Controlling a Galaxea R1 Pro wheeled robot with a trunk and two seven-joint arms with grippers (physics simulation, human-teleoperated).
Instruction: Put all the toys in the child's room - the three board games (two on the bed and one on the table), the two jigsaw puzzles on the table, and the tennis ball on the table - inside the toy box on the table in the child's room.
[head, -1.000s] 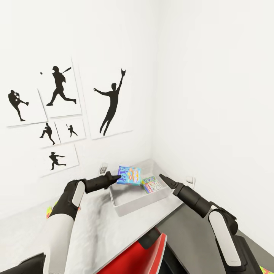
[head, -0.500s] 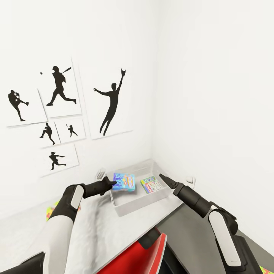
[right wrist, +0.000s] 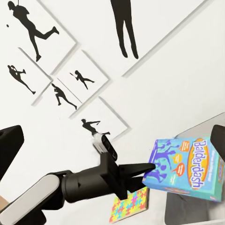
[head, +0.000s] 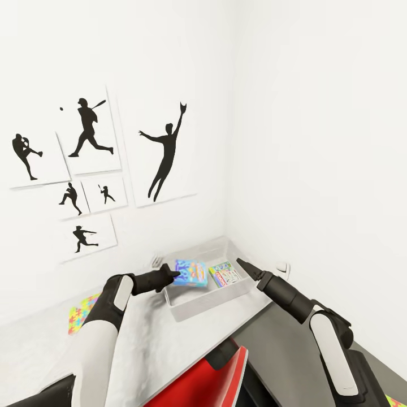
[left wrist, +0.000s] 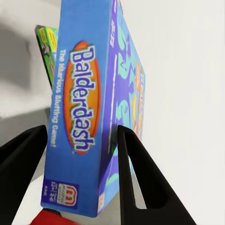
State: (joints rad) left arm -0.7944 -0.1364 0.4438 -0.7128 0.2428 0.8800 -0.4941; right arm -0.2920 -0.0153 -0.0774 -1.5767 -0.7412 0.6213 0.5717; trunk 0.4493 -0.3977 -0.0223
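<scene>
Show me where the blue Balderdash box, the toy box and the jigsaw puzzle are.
blue Balderdash box (head: 191,272), head view, middle of its lid.
toy box (head: 198,306), head view, near wall.
jigsaw puzzle (head: 82,311), head view, its visible patterned face.

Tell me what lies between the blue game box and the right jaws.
In the head view, the green-edged board game lies in the toy box, between the blue Balderdash box and the right gripper.

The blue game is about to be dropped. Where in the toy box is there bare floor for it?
The toy box has bare floor at its near-left end, under the held Balderdash box. Its right end is taken by the green-edged game.
</scene>
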